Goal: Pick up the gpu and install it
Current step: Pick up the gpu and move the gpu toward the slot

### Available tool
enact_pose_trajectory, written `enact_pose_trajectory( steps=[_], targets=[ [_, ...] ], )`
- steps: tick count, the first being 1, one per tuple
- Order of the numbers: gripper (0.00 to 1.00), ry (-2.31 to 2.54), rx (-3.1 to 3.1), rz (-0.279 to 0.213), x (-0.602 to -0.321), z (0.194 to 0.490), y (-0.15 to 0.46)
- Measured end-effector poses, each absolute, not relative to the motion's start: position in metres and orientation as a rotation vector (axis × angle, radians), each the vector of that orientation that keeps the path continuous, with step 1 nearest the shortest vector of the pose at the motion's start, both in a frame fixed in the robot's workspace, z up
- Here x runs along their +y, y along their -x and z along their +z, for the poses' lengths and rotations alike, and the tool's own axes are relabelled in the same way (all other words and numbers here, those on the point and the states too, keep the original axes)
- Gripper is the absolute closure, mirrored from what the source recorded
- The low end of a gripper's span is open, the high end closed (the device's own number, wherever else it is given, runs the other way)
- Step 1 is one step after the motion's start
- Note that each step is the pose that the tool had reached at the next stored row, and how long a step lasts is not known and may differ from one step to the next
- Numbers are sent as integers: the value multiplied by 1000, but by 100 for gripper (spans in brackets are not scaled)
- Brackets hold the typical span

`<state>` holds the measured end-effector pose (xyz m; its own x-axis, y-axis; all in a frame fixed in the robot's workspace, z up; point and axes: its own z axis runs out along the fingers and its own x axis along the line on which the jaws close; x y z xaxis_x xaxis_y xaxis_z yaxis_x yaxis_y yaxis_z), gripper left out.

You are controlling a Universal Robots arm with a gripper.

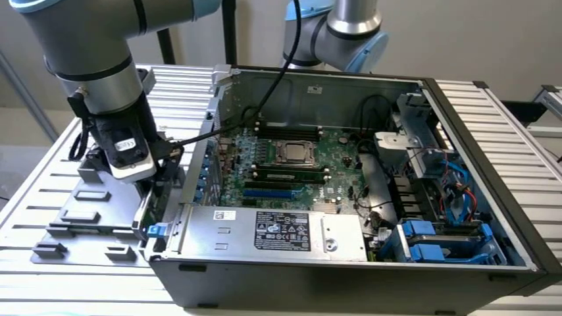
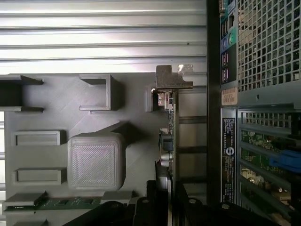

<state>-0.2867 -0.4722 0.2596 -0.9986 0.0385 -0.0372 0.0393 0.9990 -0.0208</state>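
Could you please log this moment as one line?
phase: pick | gripper: at gpu | gpu: on edge in grey tray beside open case | installed: no

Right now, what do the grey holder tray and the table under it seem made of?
The grey holder tray looks like matte 3D-printed plastic: fine diagonal layer lines show on its raised block. The table is probably bare aluminium, satin: its long ribbed slats reflect light in bright bands.

- A robotics lab: an industrial arm (image 1: 88, 52) and a second arm (image 1: 347, 29) over a slatted aluminium counter (image 1: 491, 112).
- Opened computer case (image 1: 351, 289) beside the end effector (image 1: 147, 187); grey printed parts fixture (image 1: 79, 217) beneath it.
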Motion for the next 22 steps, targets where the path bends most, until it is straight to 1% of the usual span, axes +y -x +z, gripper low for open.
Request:
enact_pose_trajectory(
  steps=[9, 22],
  targets=[
    [74, -60, 3115, -34, -472, 292, 287],
    [74, -59, 3131, -35, -472, 351, 284]
  ],
)
